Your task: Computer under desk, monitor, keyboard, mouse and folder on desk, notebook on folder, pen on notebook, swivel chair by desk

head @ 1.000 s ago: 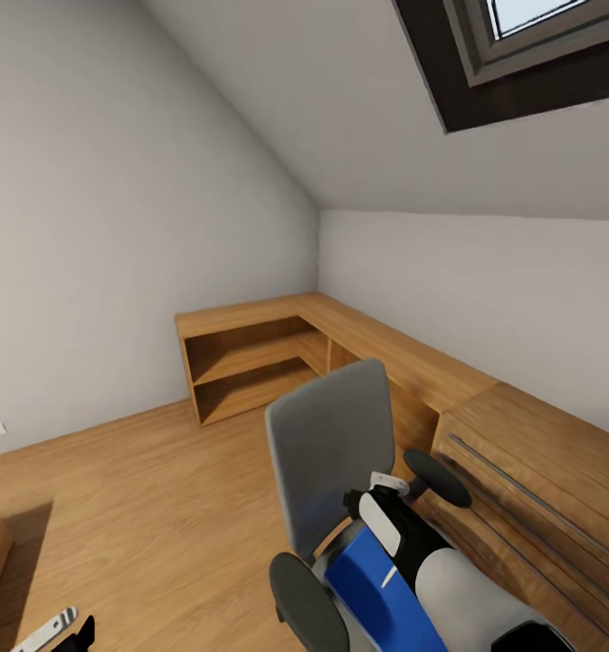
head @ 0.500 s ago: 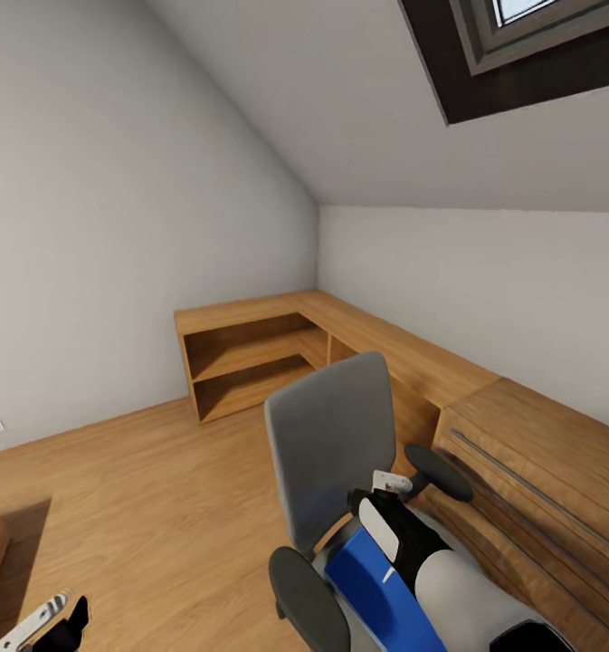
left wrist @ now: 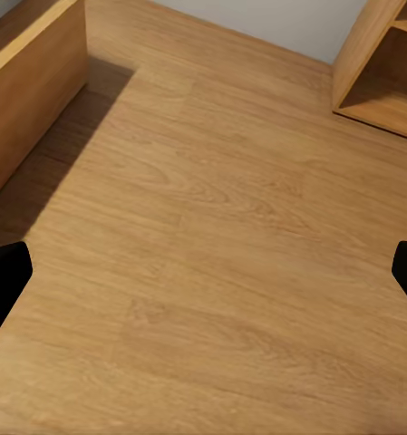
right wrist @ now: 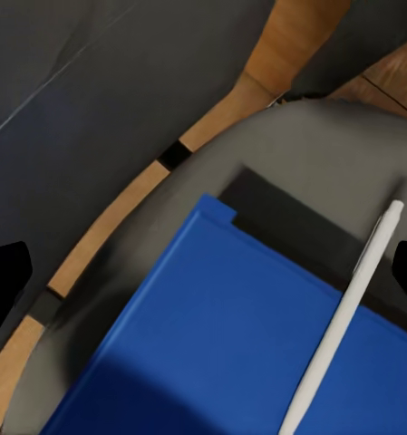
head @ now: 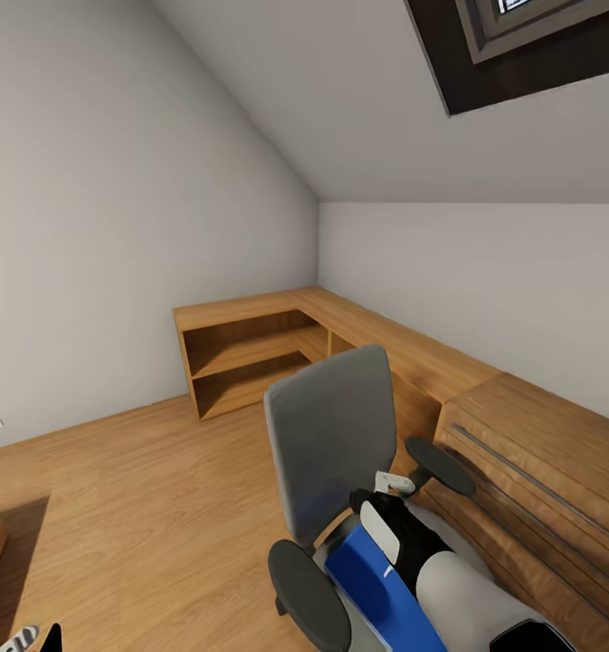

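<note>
My right pincer [right wrist: 203, 272] hangs released over the bright blue flat folder [right wrist: 212, 353]; the white pen [right wrist: 344, 317] lying on it could roll off the grey padded swivel chair [head: 331, 435] if I nudge it.

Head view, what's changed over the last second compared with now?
The camera tilted slightly, so the whole scene shifted; that is not the furniture moving. The left gripper dropped toward the bottom edge of the head view. The right gripper still hovers open over the folder on the swivel chair, touching nothing. The white pen still lies on the folder.
</note>
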### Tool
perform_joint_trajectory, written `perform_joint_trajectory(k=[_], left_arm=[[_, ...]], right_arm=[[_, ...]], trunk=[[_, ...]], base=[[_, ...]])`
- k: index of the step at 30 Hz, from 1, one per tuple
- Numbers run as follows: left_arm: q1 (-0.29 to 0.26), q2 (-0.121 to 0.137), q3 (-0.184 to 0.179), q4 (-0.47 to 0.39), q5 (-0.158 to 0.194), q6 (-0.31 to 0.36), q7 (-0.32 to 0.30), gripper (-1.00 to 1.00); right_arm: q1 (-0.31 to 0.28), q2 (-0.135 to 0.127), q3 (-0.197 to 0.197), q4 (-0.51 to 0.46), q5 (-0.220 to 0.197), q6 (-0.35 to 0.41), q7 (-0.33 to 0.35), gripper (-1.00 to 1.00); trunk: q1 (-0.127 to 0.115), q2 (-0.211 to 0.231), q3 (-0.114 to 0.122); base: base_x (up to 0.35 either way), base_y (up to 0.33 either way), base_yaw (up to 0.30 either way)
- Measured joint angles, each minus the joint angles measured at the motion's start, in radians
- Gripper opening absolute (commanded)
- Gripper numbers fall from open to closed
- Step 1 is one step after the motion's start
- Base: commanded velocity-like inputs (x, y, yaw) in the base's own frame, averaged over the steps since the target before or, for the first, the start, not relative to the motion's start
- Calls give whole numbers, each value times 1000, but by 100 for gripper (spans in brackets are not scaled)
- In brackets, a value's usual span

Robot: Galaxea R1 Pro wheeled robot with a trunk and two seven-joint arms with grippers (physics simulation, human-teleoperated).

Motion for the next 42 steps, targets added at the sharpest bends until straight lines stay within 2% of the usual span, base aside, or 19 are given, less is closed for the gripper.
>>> perform_joint_trajectory(k=[9,15,18,26,34,42], left_arm=[[3,-1,0,-3,0,-1,0,100],[3,-1,0,-3,0,-2,0,100],[3,-1,0,-3,0,-2,0,100],[3,-1,1,-3,0,-2,0,100],[3,-1,2,-2,1,-2,0,100],[3,-1,2,-2,0,-2,0,100]], right_arm=[[-1,-6,-4,50,-1,-19,-6,100],[-2,-11,-4,53,-3,-16,-85,100],[-2,-12,-4,53,-4,-15,-89,100],[-2,-27,-5,53,-6,-13,-92,100],[-2,-63,-8,52,-15,-10,-87,100],[-2,-82,-10,53,-18,-5,-47,100]], trunk=[[35,-63,-28],[58,-105,-47],[69,-126,-56],[100,-182,-81],[130,-238,-107],[161,-294,-132]], base=[[0,0,0],[0,0,0],[0,0,0],[0,0,0],[0,0,0],[0,0,0]])
